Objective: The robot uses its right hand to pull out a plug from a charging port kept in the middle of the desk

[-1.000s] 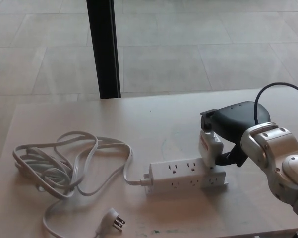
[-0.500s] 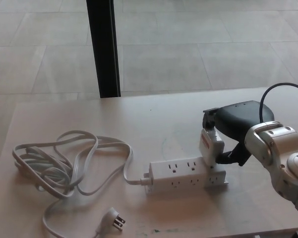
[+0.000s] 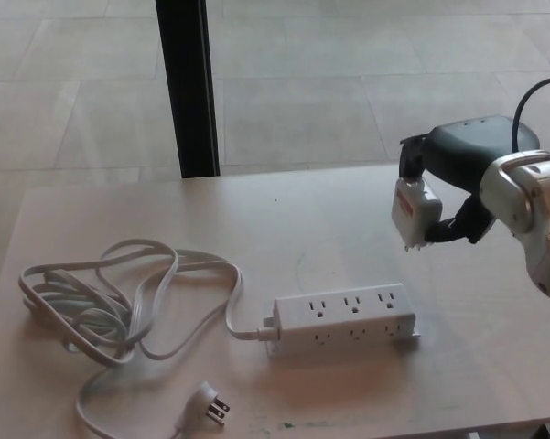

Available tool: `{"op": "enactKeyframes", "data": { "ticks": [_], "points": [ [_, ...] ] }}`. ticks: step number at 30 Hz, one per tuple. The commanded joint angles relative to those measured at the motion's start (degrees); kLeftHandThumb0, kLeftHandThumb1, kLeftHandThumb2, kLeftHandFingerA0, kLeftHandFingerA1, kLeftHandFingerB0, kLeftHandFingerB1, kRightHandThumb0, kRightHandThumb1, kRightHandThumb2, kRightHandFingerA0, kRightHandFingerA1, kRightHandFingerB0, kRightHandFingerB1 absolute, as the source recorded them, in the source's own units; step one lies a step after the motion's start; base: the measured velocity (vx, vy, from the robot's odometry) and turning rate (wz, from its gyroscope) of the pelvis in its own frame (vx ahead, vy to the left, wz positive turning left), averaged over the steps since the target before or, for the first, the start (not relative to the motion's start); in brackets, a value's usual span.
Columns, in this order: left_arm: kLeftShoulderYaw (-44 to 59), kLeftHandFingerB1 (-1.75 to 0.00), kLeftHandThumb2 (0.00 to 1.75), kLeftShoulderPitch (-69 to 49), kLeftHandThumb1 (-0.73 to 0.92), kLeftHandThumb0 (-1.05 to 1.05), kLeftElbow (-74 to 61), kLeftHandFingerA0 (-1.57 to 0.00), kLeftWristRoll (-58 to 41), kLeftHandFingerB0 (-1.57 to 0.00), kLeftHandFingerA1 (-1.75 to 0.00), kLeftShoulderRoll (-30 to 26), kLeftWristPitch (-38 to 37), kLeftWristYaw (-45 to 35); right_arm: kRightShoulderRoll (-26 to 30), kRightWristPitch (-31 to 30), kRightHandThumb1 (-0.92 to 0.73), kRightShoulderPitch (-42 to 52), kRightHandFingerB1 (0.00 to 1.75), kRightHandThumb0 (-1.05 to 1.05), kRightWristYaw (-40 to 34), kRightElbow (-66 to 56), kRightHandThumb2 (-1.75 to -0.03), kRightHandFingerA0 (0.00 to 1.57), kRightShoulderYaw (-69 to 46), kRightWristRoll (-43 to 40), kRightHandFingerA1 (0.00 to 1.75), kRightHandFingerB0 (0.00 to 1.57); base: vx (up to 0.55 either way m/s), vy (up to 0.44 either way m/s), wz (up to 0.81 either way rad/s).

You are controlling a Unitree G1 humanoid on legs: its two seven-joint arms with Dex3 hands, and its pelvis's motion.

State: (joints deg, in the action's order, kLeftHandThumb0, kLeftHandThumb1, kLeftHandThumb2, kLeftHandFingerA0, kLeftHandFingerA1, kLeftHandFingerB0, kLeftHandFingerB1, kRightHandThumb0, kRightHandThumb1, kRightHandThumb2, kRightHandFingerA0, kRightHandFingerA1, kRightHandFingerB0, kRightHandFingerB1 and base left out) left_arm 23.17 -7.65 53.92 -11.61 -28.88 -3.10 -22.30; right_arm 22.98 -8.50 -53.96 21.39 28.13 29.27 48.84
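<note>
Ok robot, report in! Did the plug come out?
Right hand shut on white plug, lifted clear above power strip. Left hand not in view. Strip's outlets all empty; its cord coiled off to the left, nothing blocking.

One desk (image 3: 284, 219), pale wood top. One white power strip (image 3: 345, 317): three outlets visible on top face, three on front face, six showing in all. One white cord (image 3: 119, 302), lying in several loops, one three-prong plug (image 3: 208, 403) at its free end. One white plug adapter (image 3: 415, 213) with red label. One robot hand, right hand (image 3: 458, 178), black. One dark vertical post (image 3: 185, 87) behind desk.
</note>
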Motion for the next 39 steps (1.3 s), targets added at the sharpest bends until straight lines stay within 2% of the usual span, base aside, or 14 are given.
{"op": "enactKeyframes", "data": {
  "ticks": [1,2,6,7,13,22,23,24,32,33,34,35,36,39],
  "points": [
    [0.1,-0.29,0.85,-0.6,0.92,-0.94,-0.1,-0.32,-0.1,-0.03,-0.53,-1.3,0.9,0.0,1.9,0.9,-0.6,-1.0,0.85,-0.41,1.6,-0.8,-0.94,0.9,-1.0,-0.7,1.75,0.78,0.0,0.0,0.0],
    [0.2,-0.16,1.26,-0.7,0.88,-0.94,-0.3,-0.33,-0.3,-0.1,-0.61,-1.2,1.1,-0.1,2.1,1.0,-0.59,-0.8,0.8,-0.41,1.6,-1.0,-0.97,0.92,-1.3,-0.8,1.75,0.78,0.0,0.0,0.0],
    [0.1,-0.27,0.87,-1.2,0.92,-0.96,-0.5,-0.37,0.0,-0.05,-0.56,-1.0,0.2,0.3,3.0,-0.3,-0.58,-0.8,0.93,-0.4,3.4,-1.2,-0.97,0.92,-1.3,-0.1,1.75,0.8,0.0,0.0,0.0],
    [-0.1,-0.21,1.26,-1.1,0.88,-0.9,0.0,-0.31,0.2,-0.07,-0.59,-1.2,0.0,0.3,4.3,0.5,-0.6,0.1,0.8,-0.39,2.9,-0.9,-0.92,0.92,-1.7,-0.3,1.75,0.76,0.0,0.0,0.0],
    [0.5,-0.15,1.27,-1.1,0.87,-0.91,0.2,-0.32,-0.5,-0.02,-0.6,-1.0,0.2,-0.1,7.1,0.7,-0.63,3.2,0.69,-0.41,3.3,0.5,-0.85,0.84,-1.1,-0.1,1.57,0.73,0.0,0.0,0.0],
    [1.0,-0.21,1.26,-1.2,0.91,-0.95,-0.2,-0.37,-0.9,-0.08,-0.62,-0.7,0.5,0.5,8.4,2.0,-0.68,9.2,0.81,-0.42,-0.2,4.4,-0.79,0.83,1.4,1.9,1.59,0.75,0.0,0.0,0.0],
    [1.1,-0.26,0.9,-1.3,0.91,-0.94,-0.6,-0.36,-1.1,-0.02,-0.56,-0.8,0.9,0.1,7.9,1.3,-0.71,11.0,0.67,-0.44,-1.1,5.6,-0.76,0.81,2.0,2.2,1.55,0.69,0.0,0.0,0.0],
    [1.0,-0.18,1.26,-1.1,0.85,-0.86,0.1,-0.34,-1.1,0.0,-0.62,-0.9,0.5,0.0,7.5,0.8,-0.71,11.5,0.67,-0.44,-1.0,5.9,-0.75,0.8,2.2,2.1,1.51,0.67,0.0,0.0,0.0],
    [1.4,-0.19,1.26,-0.8,0.9,-0.96,0.7,-0.34,-1.4,-0.08,-0.61,-0.8,0.6,0.2,5.9,2.1,-0.73,12.9,0.73,-0.45,-4.8,8.1,-0.7,0.74,4.9,3.6,1.53,0.69,0.0,0.0,0.0],
    [1.4,-0.3,0.86,-0.8,0.92,-0.93,0.7,-0.39,-1.3,-0.05,-0.59,-0.8,0.5,0.3,5.7,1.9,-0.72,12.8,1.0,-0.45,-4.7,8.2,-0.68,0.77,5.2,3.7,1.69,0.7,0.0,0.0,0.0],
    [1.3,-0.3,0.86,-0.8,0.92,-0.93,0.7,-0.39,-1.2,-0.05,-0.59,-0.8,0.4,0.5,5.4,1.6,-0.72,12.8,1.0,-0.45,-4.3,8.3,-0.68,0.77,5.5,3.8,1.69,0.7,0.0,0.0,0.0],
    [1.3,-0.2,1.26,-1.0,0.9,-0.96,0.2,-0.36,-1.2,-0.08,-0.63,-0.8,0.5,0.7,5.3,1.3,-0.72,11.8,0.82,-0.46,-2.3,8.7,-0.65,0.75,6.9,5.0,1.62,0.67,0.0,0.0,0.0],
    [1.5,-0.22,1.24,-0.8,0.81,-0.85,1.1,-0.3,-1.5,0.0,-0.6,-0.9,0.0,-0.2,5.5,0.8,-0.65,11.2,0.46,-0.56,-0.3,8.5,-0.62,0.77,8.5,6.6,1.41,0.36,0.0,0.0,0.0],
    [1.5,-0.27,0.89,-0.9,0.91,-0.97,0.8,-0.35,-1.5,-0.02,-0.56,-0.9,0.3,-0.3,5.7,-0.3,-0.66,11.0,0.36,-0.65,0.6,7.8,-0.6,0.82,9.2,6.8,1.32,0.22,0.0,0.0,0.0]
  ]
}}
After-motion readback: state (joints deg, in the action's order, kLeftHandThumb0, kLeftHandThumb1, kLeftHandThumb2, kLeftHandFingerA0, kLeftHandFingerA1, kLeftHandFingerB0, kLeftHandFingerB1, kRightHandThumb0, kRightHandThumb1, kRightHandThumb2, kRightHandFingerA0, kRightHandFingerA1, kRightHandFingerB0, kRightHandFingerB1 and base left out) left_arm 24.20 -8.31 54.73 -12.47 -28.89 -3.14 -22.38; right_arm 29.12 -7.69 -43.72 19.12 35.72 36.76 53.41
